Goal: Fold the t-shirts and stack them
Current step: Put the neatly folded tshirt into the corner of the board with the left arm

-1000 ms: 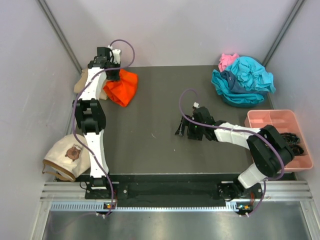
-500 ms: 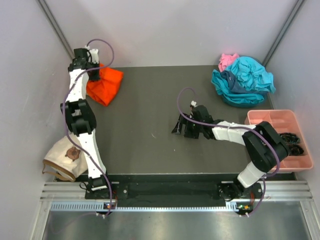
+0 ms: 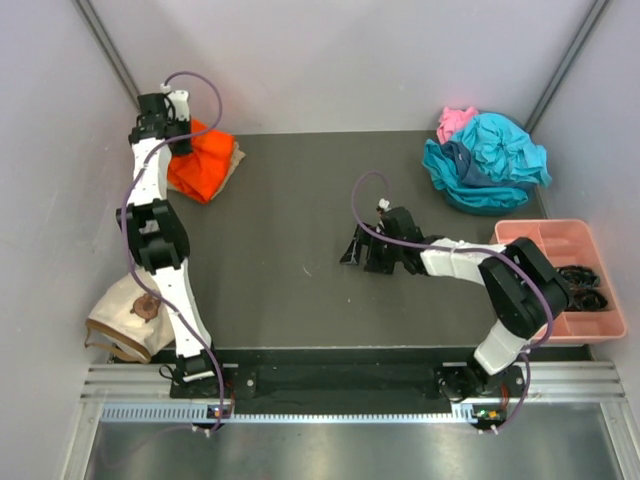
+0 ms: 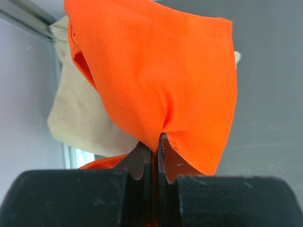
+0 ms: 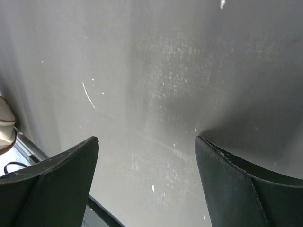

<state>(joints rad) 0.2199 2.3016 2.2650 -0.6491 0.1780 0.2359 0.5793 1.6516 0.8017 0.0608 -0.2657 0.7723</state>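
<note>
The bright orange t-shirt (image 3: 200, 165) is bunched at the table's far left corner, over the tan t-shirt (image 3: 233, 157) whose edge shows beside it. My left gripper (image 3: 172, 135) is shut on a fold of the orange t-shirt (image 4: 156, 80); the tan cloth (image 4: 83, 118) shows behind it in the left wrist view. A crumpled pile of teal t-shirts (image 3: 490, 160) with the pink t-shirt (image 3: 456, 121) behind it lies at the far right. My right gripper (image 3: 350, 255) is open and empty, low over the bare mat (image 5: 156, 94) mid-table.
A pink plastic compartment tray (image 3: 545, 240) holding dark items sits at the right edge. A cream cap-like thing (image 3: 125, 315) lies at the near left beside the left arm. Grey walls close in on the left, back and right.
My left gripper has carried the orange t-shirt leftward and back, into the far left corner over the tan cloth. The right gripper has edged slightly left.
</note>
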